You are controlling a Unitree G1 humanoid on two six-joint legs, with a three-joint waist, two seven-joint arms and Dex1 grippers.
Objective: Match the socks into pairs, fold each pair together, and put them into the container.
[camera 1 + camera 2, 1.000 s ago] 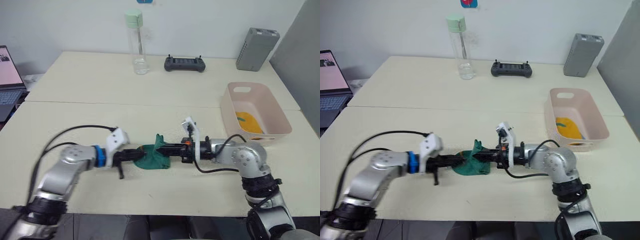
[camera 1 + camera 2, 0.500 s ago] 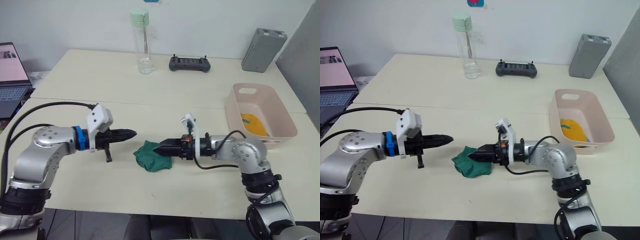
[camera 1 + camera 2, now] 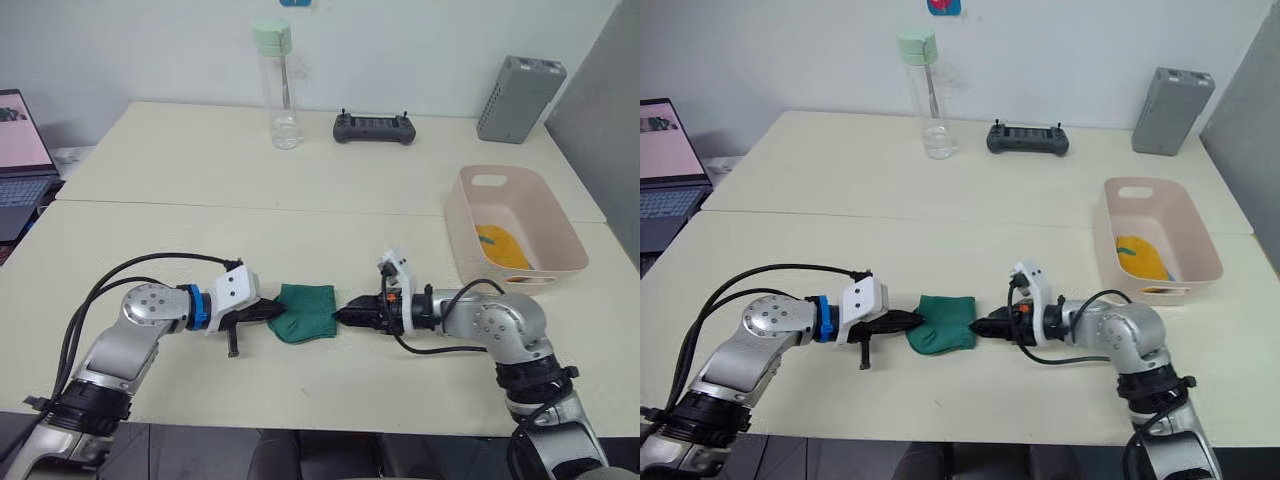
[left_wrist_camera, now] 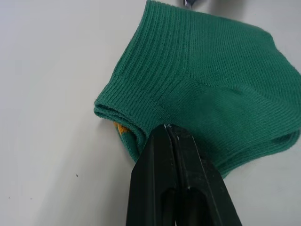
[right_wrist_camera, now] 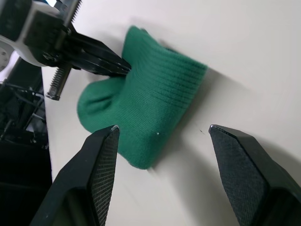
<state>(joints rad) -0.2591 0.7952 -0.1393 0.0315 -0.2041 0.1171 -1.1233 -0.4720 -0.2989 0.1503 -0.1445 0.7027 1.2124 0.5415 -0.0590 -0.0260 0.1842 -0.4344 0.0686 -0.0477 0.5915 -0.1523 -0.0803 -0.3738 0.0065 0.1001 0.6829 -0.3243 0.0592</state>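
A folded bundle of dark green socks (image 3: 305, 312) lies flat on the table's front middle; a bit of yellow shows at its fold in the left wrist view. My left gripper (image 3: 270, 312) is shut, its tips pressed against the bundle's left edge (image 4: 211, 94). My right gripper (image 3: 345, 316) stands open at the bundle's right edge, its fingers (image 5: 101, 179) wide apart with that edge between them. The pale pink container (image 3: 545, 205) sits at the right with a mustard-yellow sock (image 3: 498, 247) inside.
At the back stand a clear bottle with a green cap (image 3: 278, 85), a black controller (image 3: 372, 127) and a grey ribbed box (image 3: 515, 98). A laptop (image 3: 20, 150) sits at the far left. A seam (image 3: 250, 207) joins two tables.
My right gripper has opened, let go of the green socks and drawn back to their right edge. My left gripper pulled away, then came back to their left edge. The bundle lies flatter.
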